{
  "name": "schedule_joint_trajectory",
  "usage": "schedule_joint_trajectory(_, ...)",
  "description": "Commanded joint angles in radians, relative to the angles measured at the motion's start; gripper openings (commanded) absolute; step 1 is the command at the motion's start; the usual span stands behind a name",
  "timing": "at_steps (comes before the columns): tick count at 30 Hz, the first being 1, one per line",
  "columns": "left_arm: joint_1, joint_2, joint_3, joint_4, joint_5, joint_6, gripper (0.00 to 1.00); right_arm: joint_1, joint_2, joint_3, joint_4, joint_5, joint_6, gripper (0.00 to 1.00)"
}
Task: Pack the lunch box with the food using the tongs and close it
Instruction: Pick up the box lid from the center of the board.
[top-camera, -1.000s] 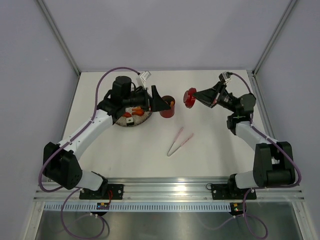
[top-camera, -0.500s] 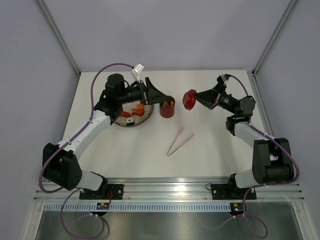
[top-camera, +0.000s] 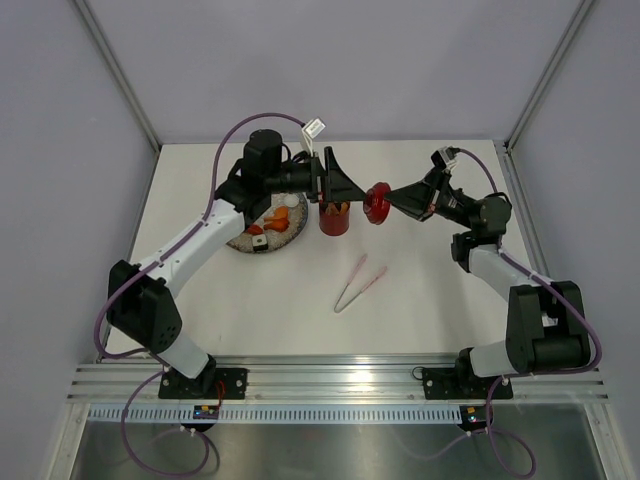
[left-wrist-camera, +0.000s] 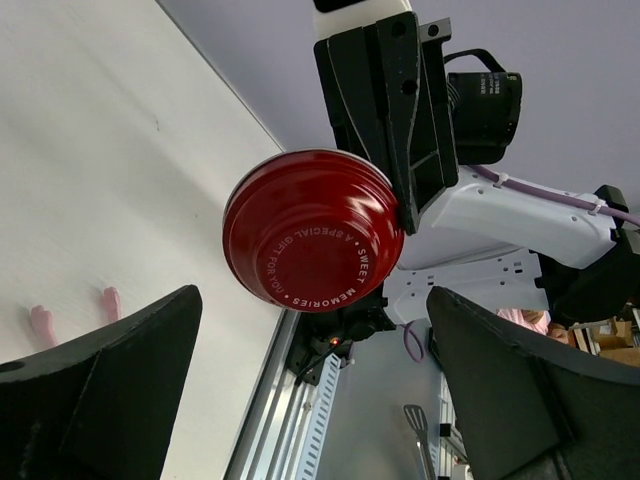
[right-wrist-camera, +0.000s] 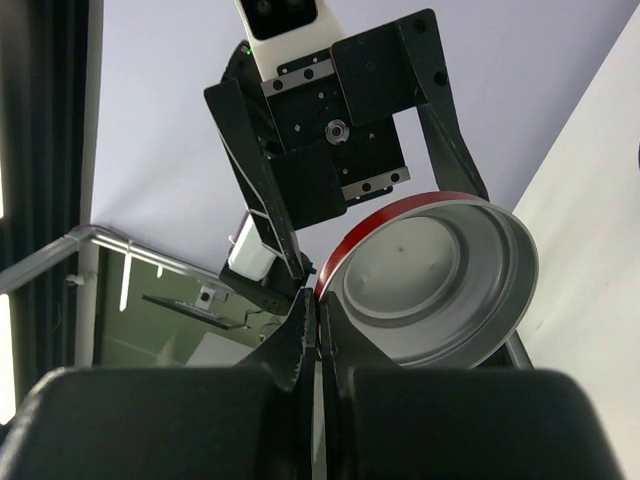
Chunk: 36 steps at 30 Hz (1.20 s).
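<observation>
On the matte white tabletop, enclosed by pale grey walls and slanting aluminium corner posts, the small red cylindrical lunch box stands upright and uncovered, with orange food pieces showing inside. A speckled grey plate sits just left of the lunch box, and the slim pale pink tongs lie flat, well apart from it toward the front edge. Just right of the lunch box the right gripper is pinched tight on the rim of its round red lid, while the left gripper hovers above the lunch box, jaws wide apart and empty, facing that lid.
</observation>
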Motion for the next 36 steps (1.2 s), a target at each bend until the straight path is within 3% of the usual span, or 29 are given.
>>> schedule_joint_trajectory(1, -0.008, 0.005, 0.063, -0.079, 0.021, 0.053, 0.99, 0.025, -0.064, 0.044, 0.09, -0.036, -0.094, 0.0)
schedule_joint_trajectory(7, -0.028, 0.035, 0.114, -0.216, -0.008, 0.127, 0.98, 0.067, -0.161, 0.094, -0.283, -0.04, -0.361, 0.0)
schedule_joint_trajectory(10, -0.032, 0.037, 0.115, -0.21, -0.002, 0.124, 0.99, 0.077, -0.175, 0.107, -0.342, -0.036, -0.41, 0.0)
schedule_joint_trajectory(14, -0.042, 0.031, 0.108, -0.187, 0.012, 0.101, 0.98, 0.082, -0.169, 0.107, -0.341, -0.036, -0.41, 0.0)
schedule_joint_trajectory(23, -0.042, -0.011, 0.002, 0.056, 0.069, -0.025, 0.95, 0.09, -0.156, 0.107, -0.332, -0.036, -0.405, 0.0)
schedule_joint_trajectory(36, -0.069, 0.005, 0.008, 0.103, 0.069, -0.069, 0.91, 0.09, -0.152, 0.111, -0.335, -0.043, -0.404, 0.0)
